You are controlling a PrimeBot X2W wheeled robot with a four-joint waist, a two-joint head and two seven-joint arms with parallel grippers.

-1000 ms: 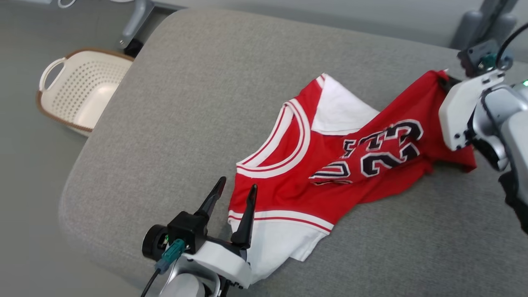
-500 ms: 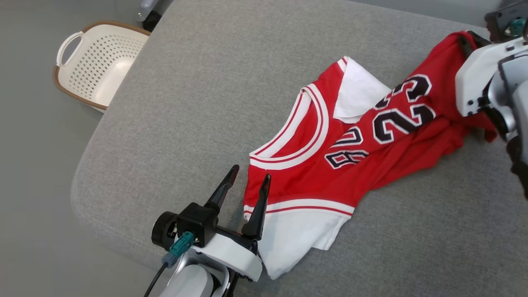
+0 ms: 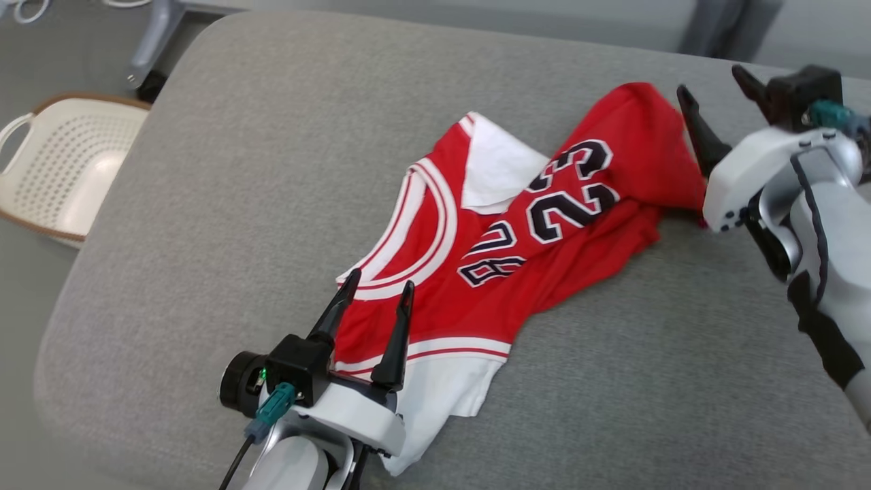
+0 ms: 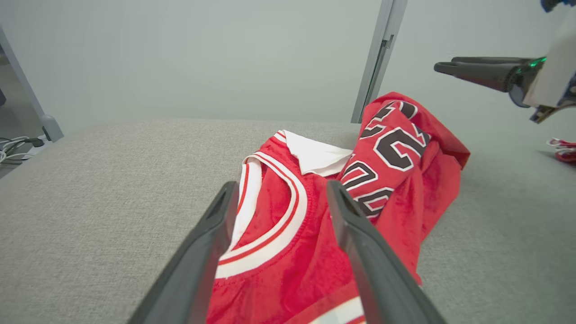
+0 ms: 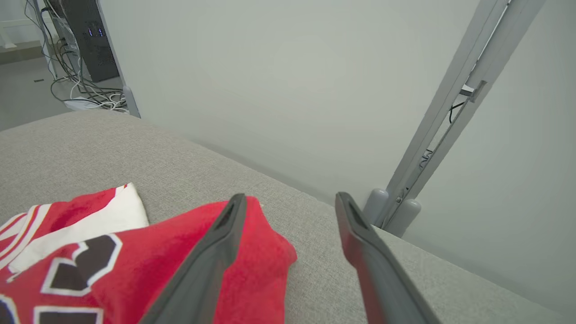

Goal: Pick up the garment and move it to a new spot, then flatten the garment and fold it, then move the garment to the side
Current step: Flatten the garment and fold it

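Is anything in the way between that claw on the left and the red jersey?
Nothing visible is. The open left gripper sits right over the jersey by its white-trimmed neckline; whether it touches the cloth is unclear.

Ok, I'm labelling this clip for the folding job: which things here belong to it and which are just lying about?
Part of the job: red jersey, crumpled on the grey cushion; left gripper, open over its near end; right gripper, open by its far end.
Lying about: white basket on the floor; cables; metal post.
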